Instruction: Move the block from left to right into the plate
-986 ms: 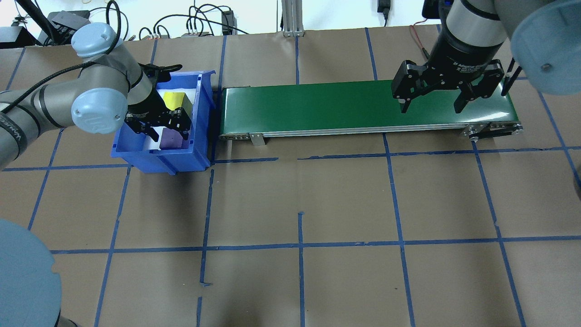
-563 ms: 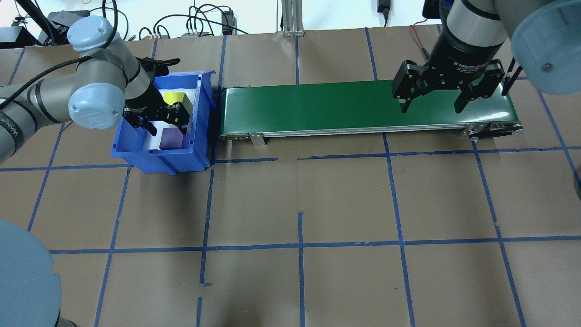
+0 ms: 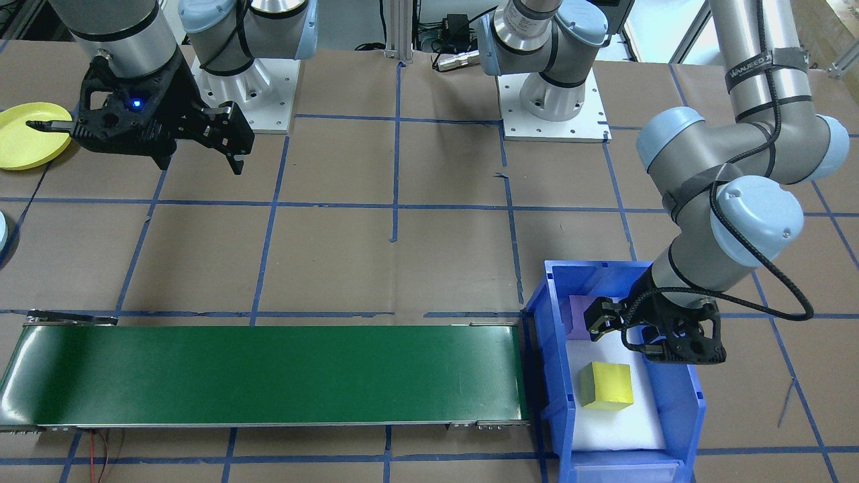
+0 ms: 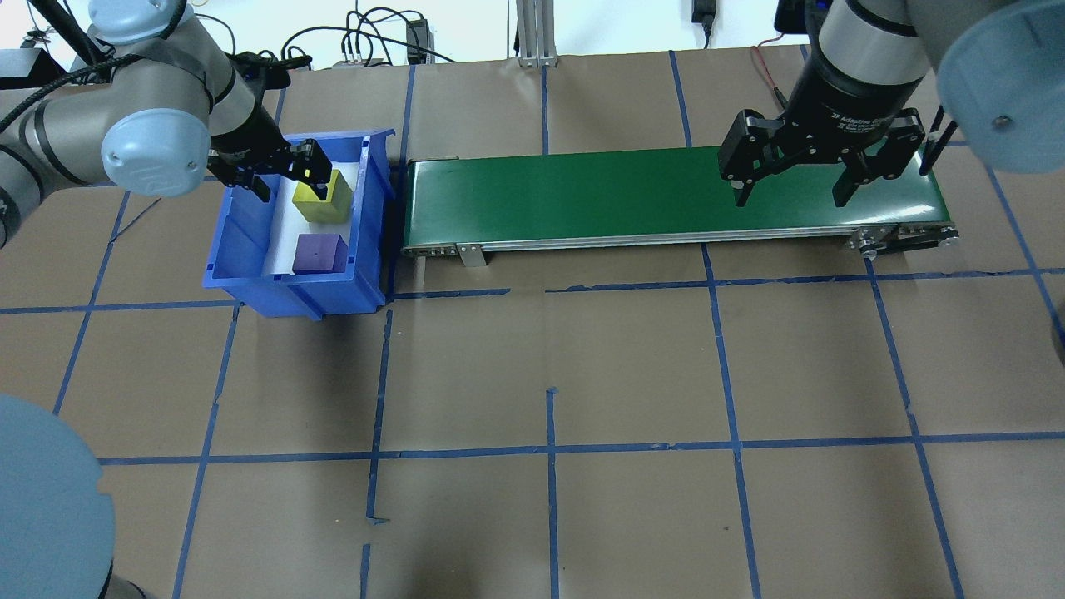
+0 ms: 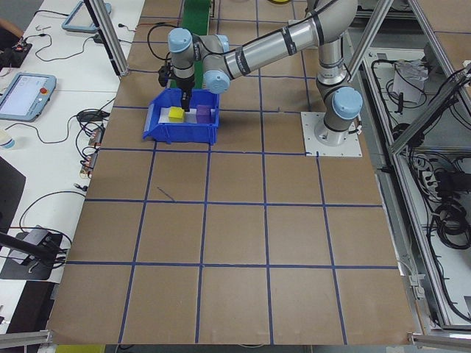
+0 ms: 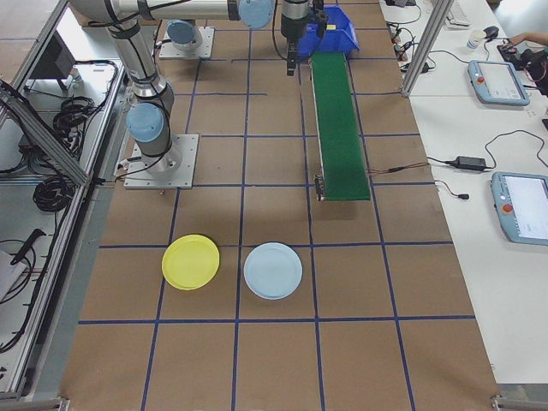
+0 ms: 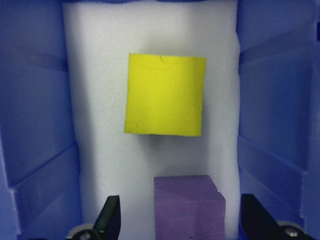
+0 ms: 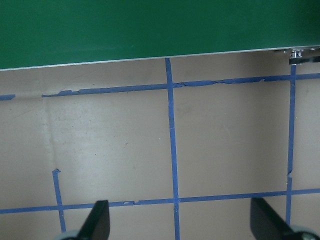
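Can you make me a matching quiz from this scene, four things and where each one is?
Things:
1. yellow foam cube
2. round yellow plastic plate
3. right claw
4. round pale blue plate

Places:
A. open, over the table beside the green conveyor belt
B. on the table beside the yellow plate
C. inside the blue plastic bin
D. on the table past the belt's end

Pairs: 1-C, 2-D, 3-A, 4-B

Bright even overhead light, soft shadows on the counter (image 4: 549, 349), left wrist view sharp, yellow block (image 7: 165, 94) crisp-edged beyond the fingers (image 7: 111, 217)
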Motion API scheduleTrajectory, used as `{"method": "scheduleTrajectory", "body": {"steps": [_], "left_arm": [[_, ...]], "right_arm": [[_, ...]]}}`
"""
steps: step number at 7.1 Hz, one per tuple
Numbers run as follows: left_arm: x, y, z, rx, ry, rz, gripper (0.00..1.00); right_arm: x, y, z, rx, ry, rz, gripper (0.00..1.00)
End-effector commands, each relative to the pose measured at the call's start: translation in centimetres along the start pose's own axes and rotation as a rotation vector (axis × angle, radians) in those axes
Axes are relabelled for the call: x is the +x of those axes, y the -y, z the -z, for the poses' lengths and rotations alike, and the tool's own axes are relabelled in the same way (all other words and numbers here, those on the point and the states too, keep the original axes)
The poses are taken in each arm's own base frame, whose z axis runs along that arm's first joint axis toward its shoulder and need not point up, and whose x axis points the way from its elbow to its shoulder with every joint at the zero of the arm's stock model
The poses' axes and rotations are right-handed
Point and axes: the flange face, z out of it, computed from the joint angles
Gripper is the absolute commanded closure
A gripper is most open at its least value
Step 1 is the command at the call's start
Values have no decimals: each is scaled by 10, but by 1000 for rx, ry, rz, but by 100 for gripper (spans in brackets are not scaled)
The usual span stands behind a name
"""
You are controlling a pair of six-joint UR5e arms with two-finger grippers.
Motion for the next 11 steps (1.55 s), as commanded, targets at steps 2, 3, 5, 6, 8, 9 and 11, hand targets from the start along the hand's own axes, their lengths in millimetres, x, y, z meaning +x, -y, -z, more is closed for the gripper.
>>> {"method": "scheduleTrajectory", "body": {"steps": [2, 3, 5, 6, 8, 9, 11], "left_arm": [[-8, 41, 4, 43, 7, 0, 12], [-10, 50, -8, 54, 1, 0, 12], [-13, 64, -35, 69, 5, 1, 12], [-14, 66, -41, 69, 5, 2, 12], [-14, 66, -41, 71, 7, 1, 12], [-15, 68, -38, 76, 8, 2, 12], [-16, 75, -49, 70, 6, 4, 12]], "right_arm": [[-1, 0, 0, 0, 0, 1, 0], [0, 0, 0, 0, 0, 0, 0], [-1, 0, 0, 0, 0, 1, 0], [-1, 0, 0, 0, 2, 1, 0], [-1, 0, -2, 1, 2, 1, 0], [-1, 0, -2, 3, 0, 1, 0], [-1, 0, -2, 3, 0, 1, 0]]}}
